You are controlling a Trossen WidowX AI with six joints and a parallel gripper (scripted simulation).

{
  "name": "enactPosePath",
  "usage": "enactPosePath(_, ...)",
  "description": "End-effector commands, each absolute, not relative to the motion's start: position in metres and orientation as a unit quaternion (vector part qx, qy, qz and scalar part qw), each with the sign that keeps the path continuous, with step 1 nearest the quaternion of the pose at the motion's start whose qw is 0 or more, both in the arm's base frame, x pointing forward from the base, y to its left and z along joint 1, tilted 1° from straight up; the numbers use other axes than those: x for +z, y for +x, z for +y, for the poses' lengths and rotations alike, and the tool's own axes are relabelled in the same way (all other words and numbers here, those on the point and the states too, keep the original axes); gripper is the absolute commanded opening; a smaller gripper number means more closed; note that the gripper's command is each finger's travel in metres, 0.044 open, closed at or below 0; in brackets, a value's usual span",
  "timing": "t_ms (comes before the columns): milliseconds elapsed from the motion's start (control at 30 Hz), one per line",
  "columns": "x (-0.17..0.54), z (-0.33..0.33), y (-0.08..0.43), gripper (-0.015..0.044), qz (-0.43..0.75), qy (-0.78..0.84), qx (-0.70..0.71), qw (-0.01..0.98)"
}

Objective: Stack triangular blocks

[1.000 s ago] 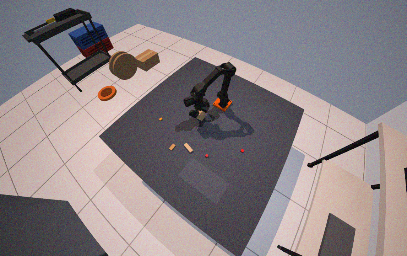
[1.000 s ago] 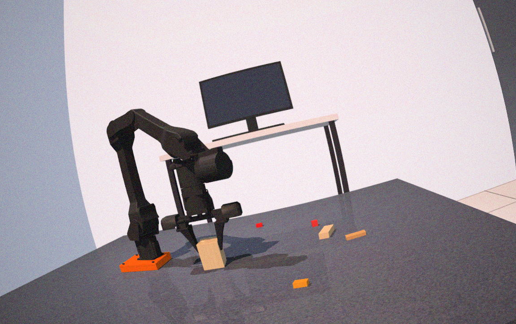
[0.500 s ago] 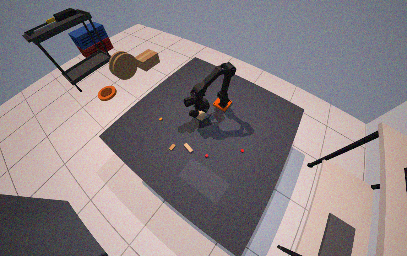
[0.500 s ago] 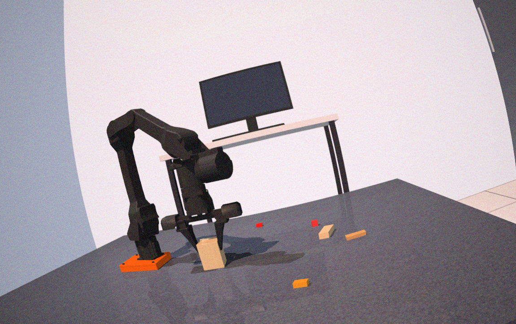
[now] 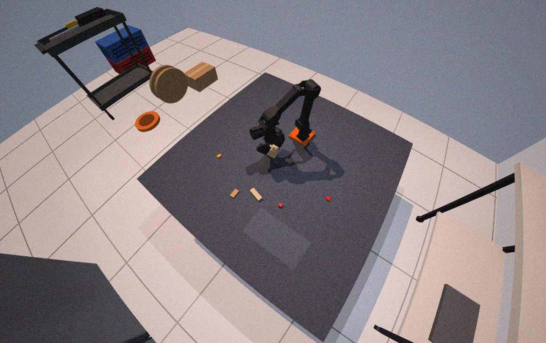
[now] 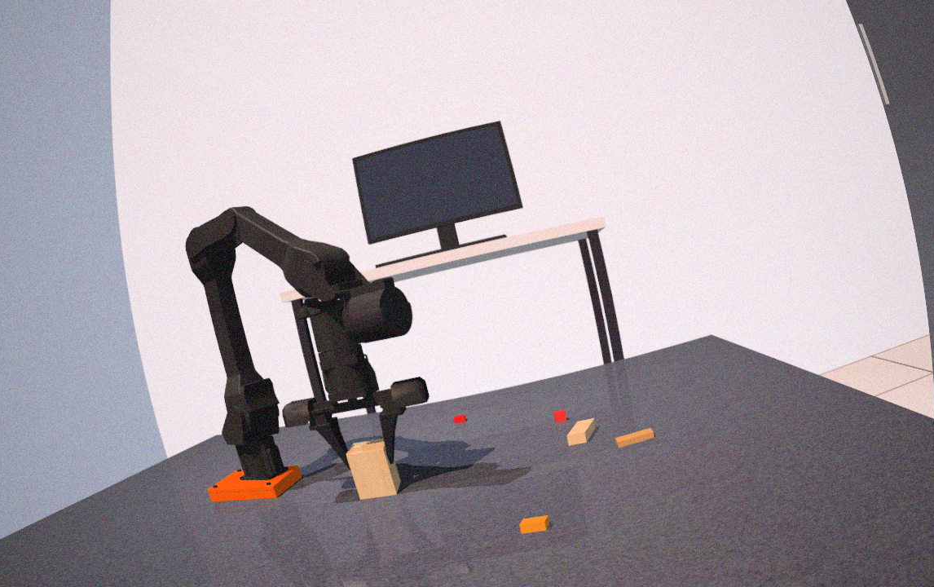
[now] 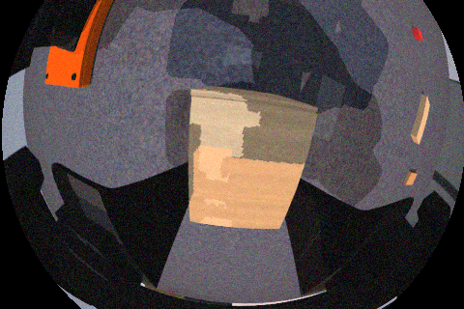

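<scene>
The two triangular blocks show as one pale wooden square-shaped block (image 5: 272, 152) (image 6: 374, 475) (image 7: 256, 193), sloped faces together. It appears to rest on the table, its top looking level; the seam between the halves cannot be made out clearly. My gripper (image 6: 369, 461) (image 7: 240, 174) points down over it and is slightly open, with one finger on each side of the block. The fingers stand very close to its sides; whether either touches is too fine to tell. The near finger hides part of the block in the top view.
A pale bar (image 5: 256, 194) (image 6: 581, 431) (image 7: 420, 120) and an orange-brown bar (image 5: 234, 193) (image 6: 634, 438) (image 7: 411, 178) lie apart from the block. A small orange piece (image 5: 218, 155) (image 6: 534, 523) and two red cubes (image 5: 280, 205) (image 5: 328, 198) lie elsewhere. The orange arm base (image 6: 226, 490) (image 7: 63, 70) is nearby.
</scene>
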State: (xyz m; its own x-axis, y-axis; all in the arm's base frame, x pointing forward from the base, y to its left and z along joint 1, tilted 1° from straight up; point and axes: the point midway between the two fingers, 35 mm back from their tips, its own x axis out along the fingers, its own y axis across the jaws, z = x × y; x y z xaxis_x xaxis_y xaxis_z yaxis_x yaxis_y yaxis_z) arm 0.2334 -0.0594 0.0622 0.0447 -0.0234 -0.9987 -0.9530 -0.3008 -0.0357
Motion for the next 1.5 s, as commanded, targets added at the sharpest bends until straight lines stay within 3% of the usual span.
enactPosePath(0,0.062,-0.059,0.234,0.0341,0.415,-0.588,0.552,0.421)
enactPosePath(133,0.062,-0.059,0.234,0.044,0.415,-0.588,0.552,0.421)
enactPosePath(400,0.064,-0.059,0.234,0.044,0.415,-0.588,0.552,0.421)
enactPosePath(700,0.17,-0.057,0.229,0.044,0.415,-0.588,0.552,0.421)
enactPosePath(1467,0.167,-0.058,0.231,0.044,0.412,-0.594,0.548,0.421)
